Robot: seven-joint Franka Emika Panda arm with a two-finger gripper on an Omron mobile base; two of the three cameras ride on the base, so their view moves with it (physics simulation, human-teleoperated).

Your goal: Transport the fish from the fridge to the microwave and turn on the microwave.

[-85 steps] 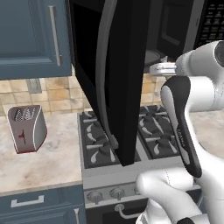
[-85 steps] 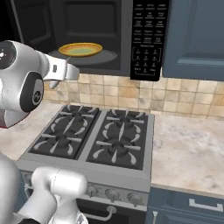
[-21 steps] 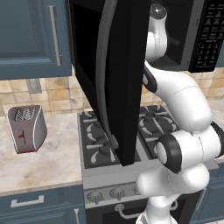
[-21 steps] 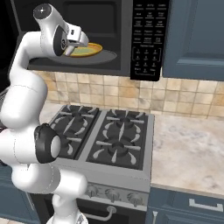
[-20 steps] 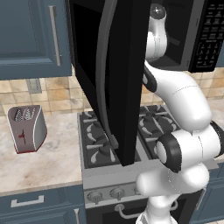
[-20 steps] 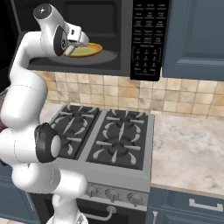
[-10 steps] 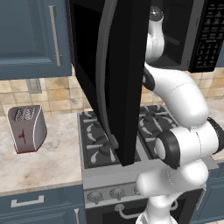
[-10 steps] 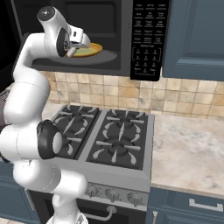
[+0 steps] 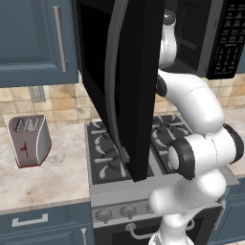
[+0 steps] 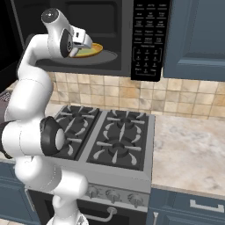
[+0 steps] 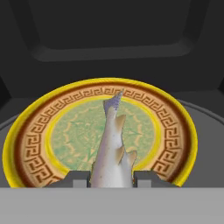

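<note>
In the hand view my gripper (image 11: 111, 177) is shut on the fish (image 11: 112, 148), a pale grey elongated body that points away from me over a round plate (image 11: 170, 131) with a yellow rim and green middle. That plate lies on the round tray inside the microwave (image 10: 147, 39). From the right base view, my hand reaches into the microwave's open cavity just above the plate (image 10: 97, 48). The microwave's black door (image 9: 119, 86) stands swung open toward me in the left base view. The fridge is out of view.
A gas stove (image 10: 110, 143) sits under the microwave. A silver toaster (image 9: 28, 141) stands on the counter at the left. Dark blue cabinets (image 9: 33, 43) flank the microwave, and the keypad (image 10: 147, 37) is on its right side.
The hand has pushed a little further into the microwave, over the plate, with the fish still held. Nothing else has moved.
</note>
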